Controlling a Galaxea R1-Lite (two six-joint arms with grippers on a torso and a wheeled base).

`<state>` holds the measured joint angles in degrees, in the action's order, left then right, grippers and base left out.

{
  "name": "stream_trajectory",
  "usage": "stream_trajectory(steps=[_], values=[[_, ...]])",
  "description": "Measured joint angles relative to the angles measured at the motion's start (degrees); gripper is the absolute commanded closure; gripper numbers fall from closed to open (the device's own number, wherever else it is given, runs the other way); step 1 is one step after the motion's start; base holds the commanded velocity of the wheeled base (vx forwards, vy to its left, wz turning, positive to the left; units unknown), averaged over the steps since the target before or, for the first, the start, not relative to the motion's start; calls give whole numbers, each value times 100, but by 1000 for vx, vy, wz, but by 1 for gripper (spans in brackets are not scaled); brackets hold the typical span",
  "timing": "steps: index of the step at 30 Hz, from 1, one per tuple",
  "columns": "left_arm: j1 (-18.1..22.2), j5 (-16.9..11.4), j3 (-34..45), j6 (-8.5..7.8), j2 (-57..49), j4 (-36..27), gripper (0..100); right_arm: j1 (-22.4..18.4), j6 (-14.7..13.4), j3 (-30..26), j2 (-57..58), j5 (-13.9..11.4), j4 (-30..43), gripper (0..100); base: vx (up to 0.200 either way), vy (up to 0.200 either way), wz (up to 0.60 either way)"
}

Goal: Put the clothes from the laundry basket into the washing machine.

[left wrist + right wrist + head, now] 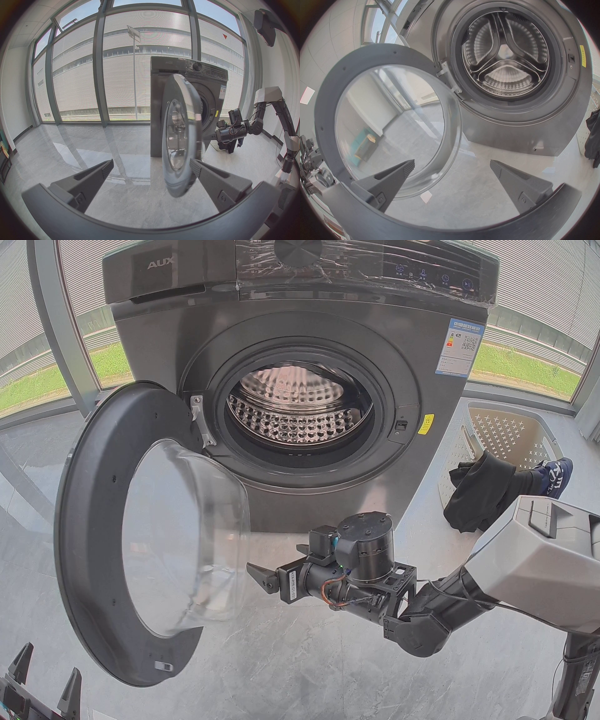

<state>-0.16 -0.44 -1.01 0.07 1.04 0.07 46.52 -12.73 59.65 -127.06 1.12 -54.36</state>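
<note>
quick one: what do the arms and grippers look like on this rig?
The right arm: pale grey angular shell link, then black joints and a black cylindrical wrist motor with exposed orange wires. Matte black right gripper and left gripper: two wedge-shaped fingers with ribbed inner pads on a curved black bracket.

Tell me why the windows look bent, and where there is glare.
Left wrist view: the wide lens bows the window frames and leaves dark corners. Head view: daylight glints on the drum; the door glass shows pale reflections. Right wrist view: the door glass warps the room seen in it; the drum shines.
</note>
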Motion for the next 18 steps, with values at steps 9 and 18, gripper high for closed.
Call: stream_trajectory(steps=[9,18], values=[[-5,0,0,-5,0,0,0,-44,-38,485,-177,24,-30,0,0,0,0],[0,-2,0,-2,0,0,0,15,-38,1309,-690,108,41,0,0,0,0]])
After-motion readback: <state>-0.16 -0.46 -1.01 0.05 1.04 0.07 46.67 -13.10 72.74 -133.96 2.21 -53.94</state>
